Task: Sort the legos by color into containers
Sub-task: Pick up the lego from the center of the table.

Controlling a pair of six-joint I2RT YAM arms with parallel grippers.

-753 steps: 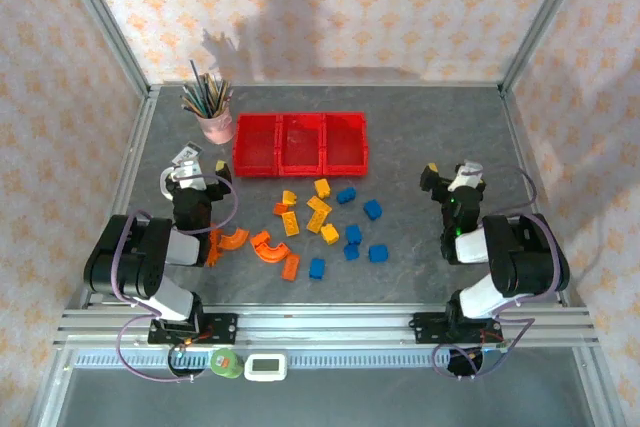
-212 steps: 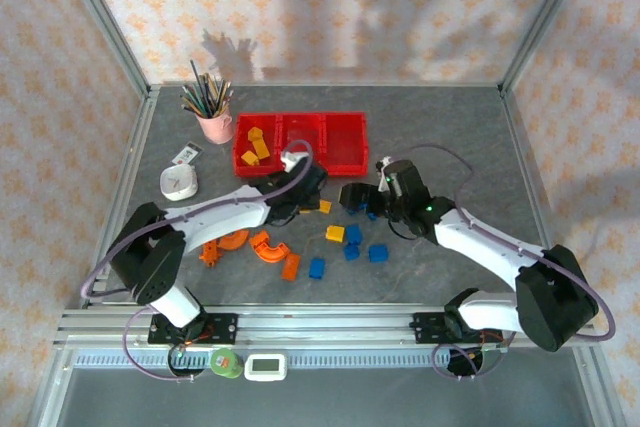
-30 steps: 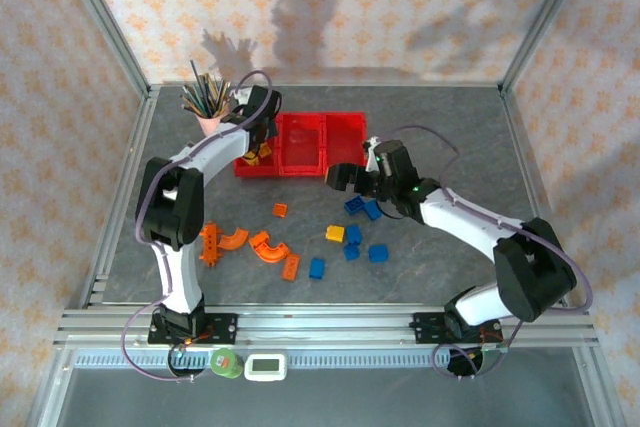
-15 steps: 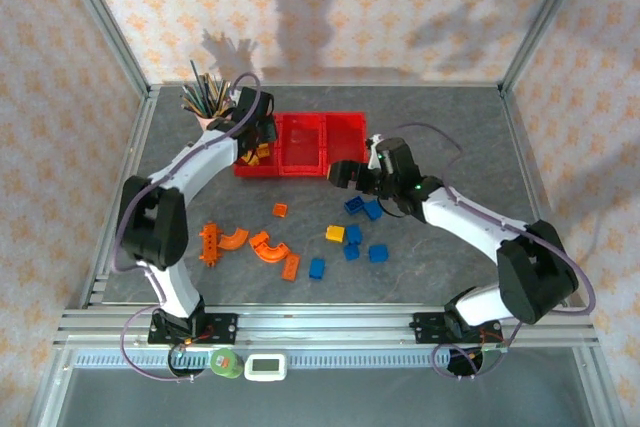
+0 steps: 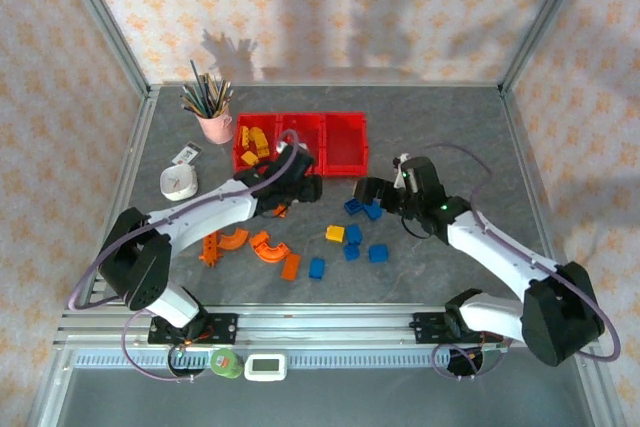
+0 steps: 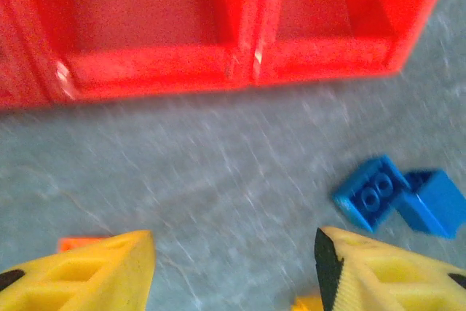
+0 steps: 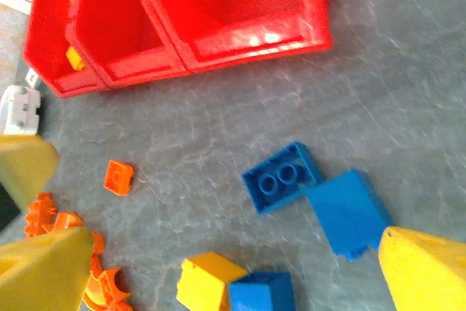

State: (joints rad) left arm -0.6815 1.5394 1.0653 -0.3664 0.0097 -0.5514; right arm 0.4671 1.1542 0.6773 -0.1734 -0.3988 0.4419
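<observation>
**Left gripper** [image 6: 233, 249]: the yellow fingers [image 6: 87, 274] stand moderately apart with bare grey tabletop [image 6: 218, 172] between them and nothing held. An orange sliver of a lego [image 6: 80, 241] shows at the tip of the left-hand finger. Ahead to the right lies a pair of blue bricks [image 6: 371, 194], touching each other. Beyond is the front wall of the red bins [image 6: 160, 71], two compartments with plain red floors. From overhead this gripper [image 5: 298, 187] sits just in front of the middle bin.

**Right gripper** [image 7: 237, 242]: the jaws are spread wide and hold nothing. Below the gap lie a yellow brick [image 7: 207, 278] and a blue brick [image 7: 262, 293], touching. Further out are a blue two-stud brick [image 7: 282, 176] against a smooth-faced blue one [image 7: 349, 213], then a small orange plate [image 7: 118, 177] lying apart. Orange arches [image 7: 65, 227] sit at the left edge. The overhead view places this gripper [image 5: 367, 190] right of the left one, beside the blue pair.

**Red bins** [image 5: 362, 147]: three in a row at the far side. Overhead, yellow bricks [image 5: 250, 142] fill the left compartment; the right wrist view catches one [image 7: 73, 56].

**Loose legos, overhead:** blue bricks [image 5: 353, 234], one yellow [image 5: 335, 234] and orange arches [image 5: 268, 247].

**Other:** pink cup of pencils [image 5: 213, 122] and a white object [image 5: 180, 183].
</observation>
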